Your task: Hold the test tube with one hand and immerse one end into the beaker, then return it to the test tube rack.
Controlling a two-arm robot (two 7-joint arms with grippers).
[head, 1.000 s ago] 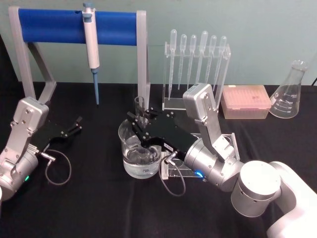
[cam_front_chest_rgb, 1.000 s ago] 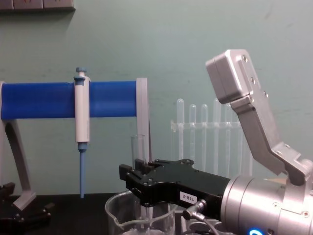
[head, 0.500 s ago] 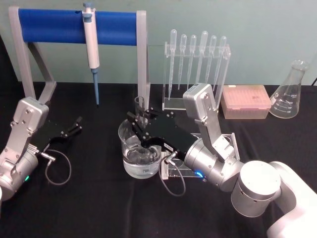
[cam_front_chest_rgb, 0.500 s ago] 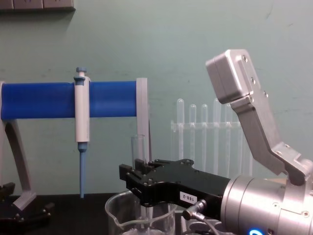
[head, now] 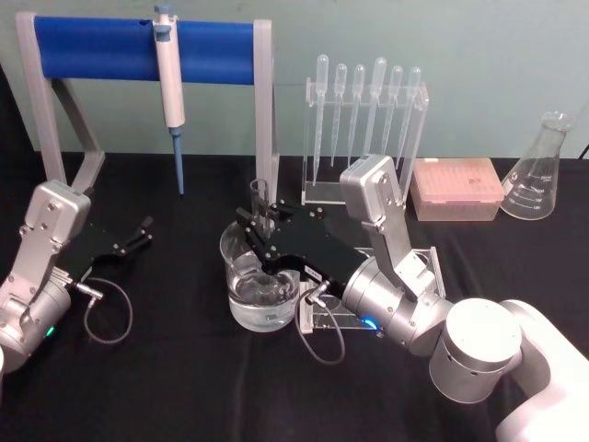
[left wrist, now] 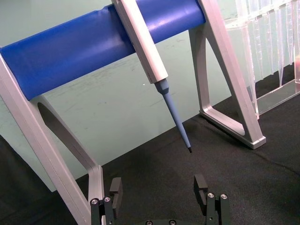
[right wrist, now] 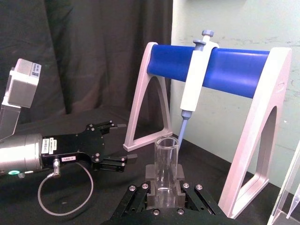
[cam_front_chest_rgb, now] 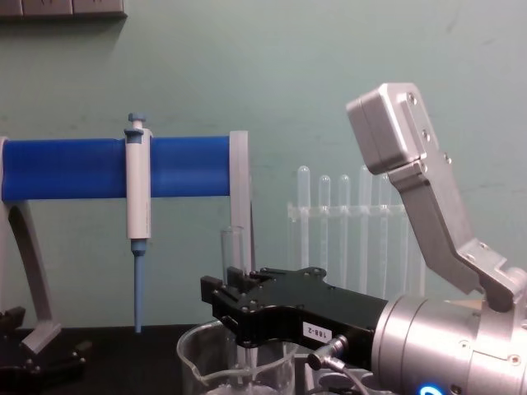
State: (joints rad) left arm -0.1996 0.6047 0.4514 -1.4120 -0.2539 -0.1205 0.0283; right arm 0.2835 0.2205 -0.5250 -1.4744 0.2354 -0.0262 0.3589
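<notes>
The test tube (head: 260, 195) stands upright with its open rim up and its lower part down inside the beaker (head: 241, 304), a wide clear glass vessel holding water in the middle of the black table. My right gripper (head: 261, 228) is shut on the tube's middle, just above the beaker's rim. The right wrist view shows the tube (right wrist: 165, 159) clamped between the black fingers (right wrist: 149, 178). From the chest view, the tube (cam_front_chest_rgb: 232, 247) rises above the right gripper (cam_front_chest_rgb: 229, 298) and the beaker (cam_front_chest_rgb: 198, 362). My left gripper (head: 140, 232) rests open at the left, holding nothing.
A blue-barred stand (head: 120, 41) carries a white-and-blue pipette (head: 169, 83) behind the beaker. A clear rack of plastic pipettes (head: 368, 120), a pink tip box (head: 457, 189) and a conical flask (head: 543, 170) line the back right. A clear holder (head: 425, 262) sits under my right arm.
</notes>
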